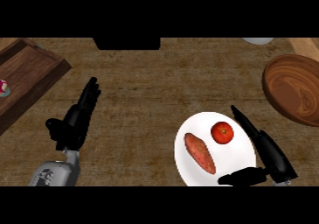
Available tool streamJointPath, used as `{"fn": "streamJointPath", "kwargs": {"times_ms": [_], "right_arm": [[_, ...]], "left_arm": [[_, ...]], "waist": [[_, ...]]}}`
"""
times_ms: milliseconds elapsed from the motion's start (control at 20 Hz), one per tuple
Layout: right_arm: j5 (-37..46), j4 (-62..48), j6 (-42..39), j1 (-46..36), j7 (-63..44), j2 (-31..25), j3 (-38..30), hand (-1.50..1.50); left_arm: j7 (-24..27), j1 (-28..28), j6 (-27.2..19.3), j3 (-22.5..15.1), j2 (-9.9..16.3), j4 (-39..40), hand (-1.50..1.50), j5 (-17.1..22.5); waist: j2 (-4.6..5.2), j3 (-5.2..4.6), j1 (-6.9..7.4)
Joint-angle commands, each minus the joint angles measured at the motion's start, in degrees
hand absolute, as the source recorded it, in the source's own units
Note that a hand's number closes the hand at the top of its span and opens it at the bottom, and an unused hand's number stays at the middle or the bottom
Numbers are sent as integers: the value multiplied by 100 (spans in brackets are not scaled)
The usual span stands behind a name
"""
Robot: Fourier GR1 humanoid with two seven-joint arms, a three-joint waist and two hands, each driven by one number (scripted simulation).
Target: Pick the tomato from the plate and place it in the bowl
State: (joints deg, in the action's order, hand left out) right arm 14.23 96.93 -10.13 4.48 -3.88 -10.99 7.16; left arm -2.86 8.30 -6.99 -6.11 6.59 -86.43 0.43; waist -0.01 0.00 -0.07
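Observation:
A small red tomato (222, 132) lies on the upper right part of a white plate (187, 164), next to a long reddish sweet potato (199, 153). The brown wooden bowl (297, 89) stands at the right edge, beyond the plate. My right hand (270, 151) is open just right of the tomato, its straight fingers lying over the plate's right rim and its thumb reaching across the plate's lower part. It does not touch the tomato. My left hand (76, 118) rests open at the left, fingers pointing up, far from the plate.
A wooden tray (26, 70) lies at the upper left with a pink and white object (0, 88) on it. A dark object (126, 43) sits at the top edge, and a white object (258, 40) at the top right.

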Motion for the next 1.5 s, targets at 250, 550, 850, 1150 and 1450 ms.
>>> {"fn": "streamJointPath", "kwargs": {"times_ms": [250,550,850,1150,1450], "right_arm": [[194,-268,41,34,163,317,-86,-150],[1061,-1324,681,-389,548,311,-89,-150],[1454,-2241,770,-706,903,300,-60,-150],[1841,-2825,660,-1248,1318,322,274,150],[2119,-3332,969,-1159,2231,259,295,150]], "left_arm": [[-266,-265,56,38,-213,-530,0,-189],[-444,263,189,364,-36,-210,0,-87],[-92,-129,398,360,-127,-225,0,-42],[-214,71,251,309,-255,-64,0,-242],[-388,-56,261,230,-317,-422,0,-291]], "waist": [[-4,0,2],[1,0,3],[0,0,11],[10,2,43],[4,2,29]]}}
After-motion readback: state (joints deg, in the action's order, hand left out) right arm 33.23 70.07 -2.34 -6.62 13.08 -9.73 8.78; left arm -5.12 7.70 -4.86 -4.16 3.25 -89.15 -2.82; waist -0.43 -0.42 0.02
